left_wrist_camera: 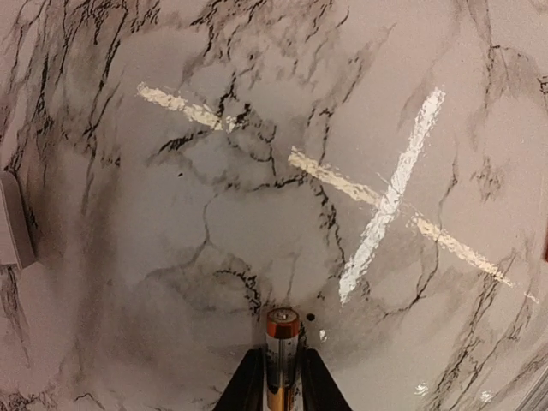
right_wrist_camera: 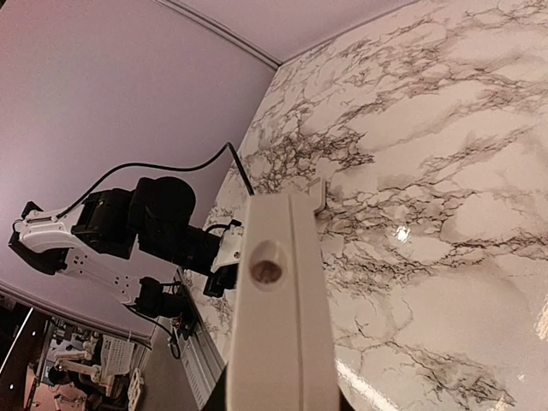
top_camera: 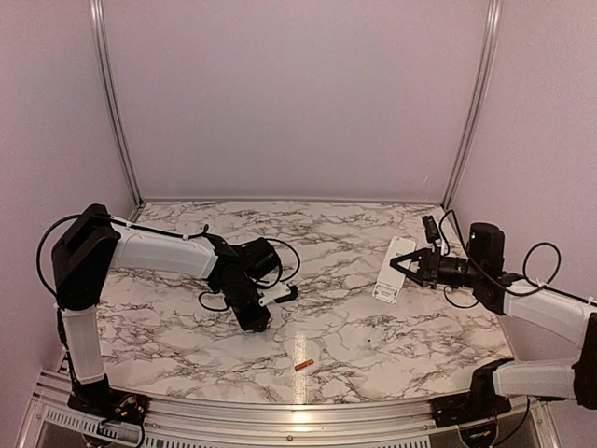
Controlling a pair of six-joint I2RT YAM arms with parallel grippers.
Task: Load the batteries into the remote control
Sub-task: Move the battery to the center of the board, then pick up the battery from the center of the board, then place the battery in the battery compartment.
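My left gripper (top_camera: pixel 256 320) points down at the marble table and is shut on a battery (left_wrist_camera: pixel 282 347) with an orange-copper cap, lying on its side between the black fingers (left_wrist_camera: pixel 247 385) just above the table. A second, orange battery (top_camera: pixel 304 364) lies on the table near the front edge, right of my left gripper. My right gripper (top_camera: pixel 411 269) is shut on the white remote control (top_camera: pixel 393 269) and holds it above the table at the right. In the right wrist view the remote (right_wrist_camera: pixel 278 325) fills the middle, its end with a small round dark window towards the camera; the fingers are mostly hidden behind it.
A small flat white piece (right_wrist_camera: pixel 318 195) lies on the table beyond the remote; a white edge (left_wrist_camera: pixel 13 218) also shows at the left of the left wrist view. The marble table (top_camera: pixel 354 327) has a raised metal rim (top_camera: pixel 280 411) at the front and lilac walls around it.
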